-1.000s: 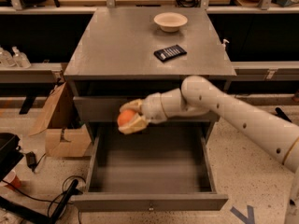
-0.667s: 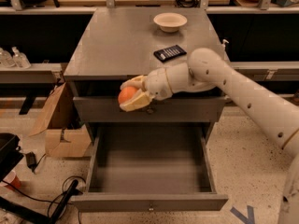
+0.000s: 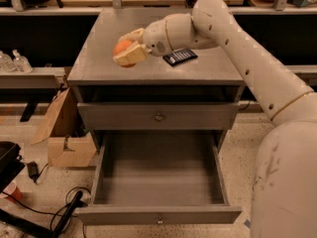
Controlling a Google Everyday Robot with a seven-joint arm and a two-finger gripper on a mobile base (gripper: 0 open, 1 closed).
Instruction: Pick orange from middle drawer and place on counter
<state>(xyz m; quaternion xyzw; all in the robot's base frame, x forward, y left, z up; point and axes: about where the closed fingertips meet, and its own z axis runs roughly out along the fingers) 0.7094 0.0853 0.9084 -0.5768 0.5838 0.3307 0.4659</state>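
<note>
Gripper (image 3: 128,54) of mine is squeezed tight around the orange (image 3: 121,50). It is over the left side of the counter (image 3: 94,68), closer to the front edge than the back edge. The orange hangs in the air above the top. The middle drawer (image 3: 158,182) is pulled out down below, and I see nothing inside it. If I let go too high, the orange could roll, because it is round and smooth. The left edge and the front edge are near, so it could drop to the floor or into the open drawer. It could also bump the flat black thing (image 3: 180,56) near my wrist. My arm (image 3: 247,63) covers the back right corner of the counter, so I cannot see what is there. My fingers (image 3: 132,59) hide a big part of the orange too.
</note>
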